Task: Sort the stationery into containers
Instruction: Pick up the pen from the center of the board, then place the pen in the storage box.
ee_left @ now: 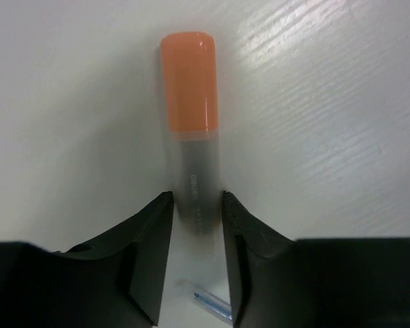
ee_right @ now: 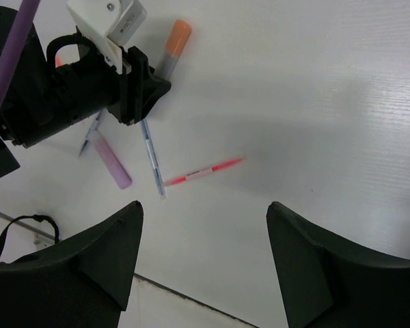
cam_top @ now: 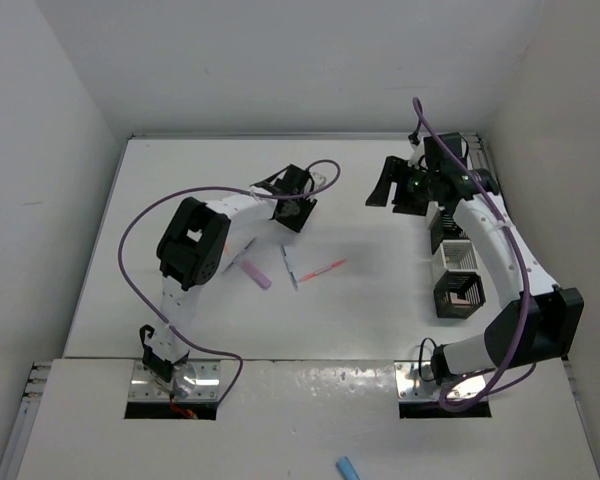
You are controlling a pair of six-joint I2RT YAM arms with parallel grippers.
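My left gripper point(ee_left: 197, 199) is shut on the clear barrel of an orange-capped marker point(ee_left: 188, 82), whose cap points away from the fingers, just over the white table. The right wrist view shows that gripper point(ee_right: 157, 85) with the marker point(ee_right: 174, 42) sticking out. A pink pen point(cam_top: 320, 270), a blue pen point(cam_top: 289, 265) and a purple marker point(cam_top: 256, 275) lie mid-table near it. My right gripper point(cam_top: 398, 195) is open and empty, held high at the back right. Wire-mesh containers stand in a row under the right arm: a black one point(cam_top: 458, 295) with something pinkish inside and a white one point(cam_top: 457, 258).
A third mesh box point(cam_top: 446, 225) is partly hidden by the right arm. A small blue item point(cam_top: 348, 467) lies on the front ledge between the arm bases. White walls close the table at the back and sides. A purple cable point(cam_top: 140, 225) loops out from the left arm.
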